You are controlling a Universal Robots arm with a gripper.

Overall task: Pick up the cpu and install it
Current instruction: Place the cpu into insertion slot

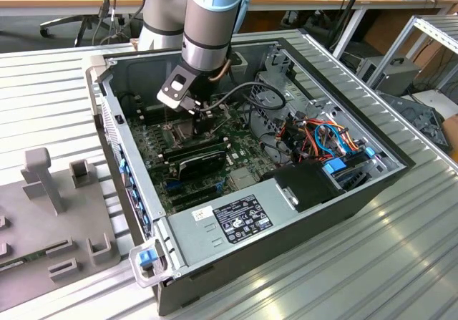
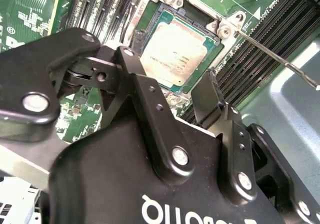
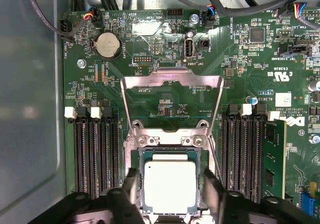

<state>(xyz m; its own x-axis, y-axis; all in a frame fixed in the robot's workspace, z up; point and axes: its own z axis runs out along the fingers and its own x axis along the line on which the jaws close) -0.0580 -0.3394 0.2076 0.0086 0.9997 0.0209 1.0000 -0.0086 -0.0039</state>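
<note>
Gripper location: black two-finger gripper (image 3: 170, 178) at the end of the grey and pale-blue arm (image 1: 207, 26), down inside the open grey metal computer case (image 1: 250, 277), close above the green motherboard (image 3: 165, 48).

Gripper state: part open, with one black finger (image 3: 131, 184) on each side of the socket; nothing gripped.

Cpu location: thin, flat, square cpu with a pale silver-grey metal face (image 3: 170, 186) lying level in the dark square socket with a bright metal surround (image 3: 167, 140), midway between the two fingers. In the first wrist view, a narrow gap to each finger; no contact. In the second wrist view, same cpu (image 2: 177, 51) just past the fingertips (image 2: 207, 98), square to the socket.

Socket hardware: silver hinged metal frame (image 3: 172, 78) swung open, clear of the cpu; thin metal lever rod (image 2: 272, 56) slanting away from one socket corner.

Around the socket: rows of long black memory slots (image 3: 95, 154) on two opposite sides; round silver coin cell (image 3: 108, 44) beyond the open frame.

Outside the case: ribbed metal table (image 1: 358, 263) under the case; grey moulded fixture plate with upright pegs (image 1: 57, 212) beside the case, on the exterior view's left.
</note>
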